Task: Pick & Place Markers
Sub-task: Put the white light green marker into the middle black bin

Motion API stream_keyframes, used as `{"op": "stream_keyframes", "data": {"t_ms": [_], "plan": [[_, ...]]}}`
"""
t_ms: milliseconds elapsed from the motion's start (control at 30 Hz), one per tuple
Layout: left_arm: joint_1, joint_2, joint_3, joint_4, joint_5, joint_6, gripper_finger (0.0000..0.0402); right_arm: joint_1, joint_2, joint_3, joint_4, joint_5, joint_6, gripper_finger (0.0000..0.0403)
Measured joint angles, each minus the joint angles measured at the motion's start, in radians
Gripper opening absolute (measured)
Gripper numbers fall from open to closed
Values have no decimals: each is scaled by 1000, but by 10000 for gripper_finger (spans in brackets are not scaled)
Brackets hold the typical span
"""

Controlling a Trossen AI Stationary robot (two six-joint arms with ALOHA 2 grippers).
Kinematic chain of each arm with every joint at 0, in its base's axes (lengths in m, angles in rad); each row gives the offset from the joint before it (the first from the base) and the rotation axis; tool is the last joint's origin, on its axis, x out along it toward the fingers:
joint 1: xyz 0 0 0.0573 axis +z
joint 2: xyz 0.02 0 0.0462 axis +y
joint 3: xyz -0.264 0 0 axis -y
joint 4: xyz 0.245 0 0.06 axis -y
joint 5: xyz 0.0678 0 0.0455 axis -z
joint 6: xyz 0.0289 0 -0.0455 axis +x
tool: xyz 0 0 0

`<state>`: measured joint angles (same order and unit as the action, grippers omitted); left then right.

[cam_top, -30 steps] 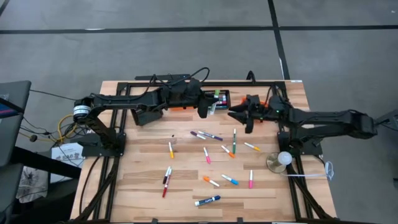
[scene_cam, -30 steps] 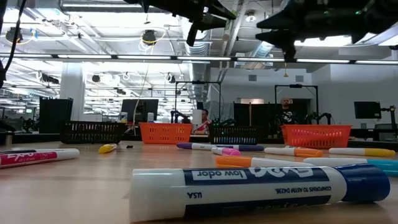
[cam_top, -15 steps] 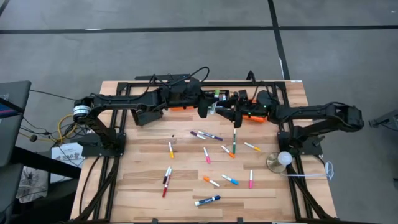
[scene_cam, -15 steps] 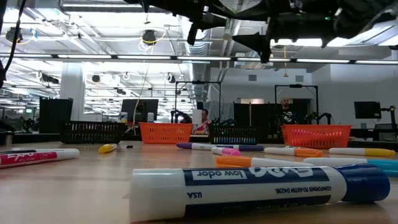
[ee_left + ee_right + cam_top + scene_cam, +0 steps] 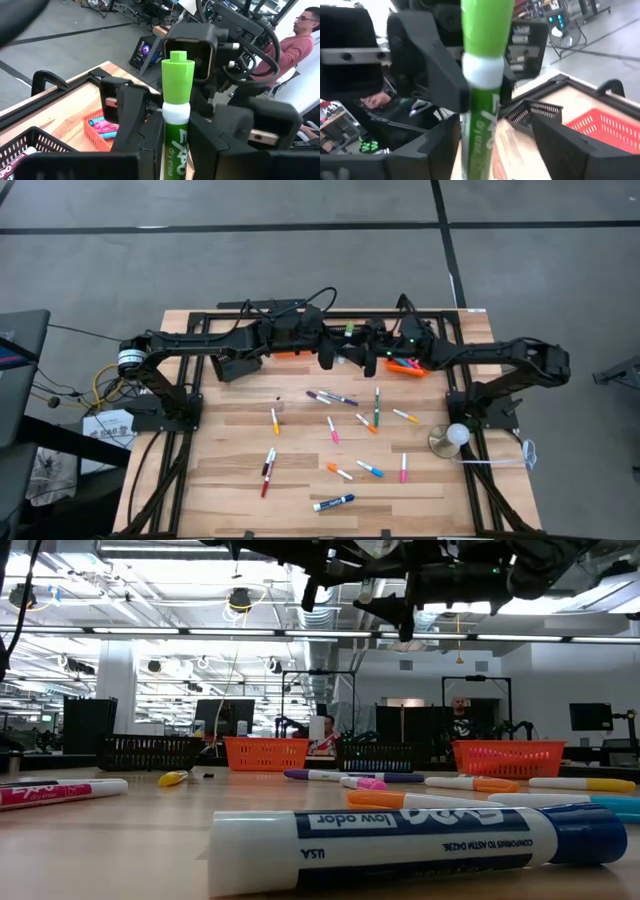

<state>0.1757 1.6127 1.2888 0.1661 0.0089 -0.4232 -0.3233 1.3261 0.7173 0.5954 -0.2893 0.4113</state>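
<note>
Two grippers meeting over the table's far edge, left gripper [image 5: 175, 145] clamped on green marker [image 5: 176, 100], right gripper [image 5: 495, 150] spread around it.

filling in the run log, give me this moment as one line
left gripper: shut on green marker | right gripper: open around same marker, handover at table's back | loose markers: on table

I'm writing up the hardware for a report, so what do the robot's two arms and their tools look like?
Both arms are dark, nearly black, built of jointed segments. The left arm has a silver-banded joint near its base and black cables looping over its far end. The right arm shows small green lights near its wrist. The left tool and right tool each have two blocky, matte black fingers.
</note>
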Motion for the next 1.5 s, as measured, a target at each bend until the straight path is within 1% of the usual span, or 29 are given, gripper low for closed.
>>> {"op": "stream_keyframes", "data": {"t_ms": [100,333,433,600,733,833,967,1100,1200,1333,1433,1500], "plan": [[0,0,0,-1,-1,1,71,-2,6,11,-33,-1,-1,199],[0,0,0,-1,-12,1,72,-20,-6,14,-33,-23,-18,83],[0,0,0,-6,-8,7,77,-24,-6,14,-36,-44,-20,50],[-1,0,0,-8,-17,3,87,-27,-6,14,-38,-51,-26,50],[-2,0,0,-10,-31,27,108,-37,-6,14,-49,-49,-24,52],[-2,0,0,-16,-38,29,137,-46,-6,14,-64,-49,-19,56],[-2,0,0,-16,-38,32,185,-63,-6,14,-68,-49,-14,54],[-3,-21,0,-81,0,75,223,-102,-6,14,-91,-46,-20,54],[-5,-53,0,-179,4,81,236,-147,-6,13,-157,-43,-32,55],[-2,-87,0,-291,-14,79,237,-199,-6,18,-256,-44,-99,55],[-9,-92,0,-343,-41,79,232,-226,0,72,-396,-33,-181,55],[-16,-90,-5,-377,-73,81,228,-234,4,122,-515,-4,-252,55]]}}
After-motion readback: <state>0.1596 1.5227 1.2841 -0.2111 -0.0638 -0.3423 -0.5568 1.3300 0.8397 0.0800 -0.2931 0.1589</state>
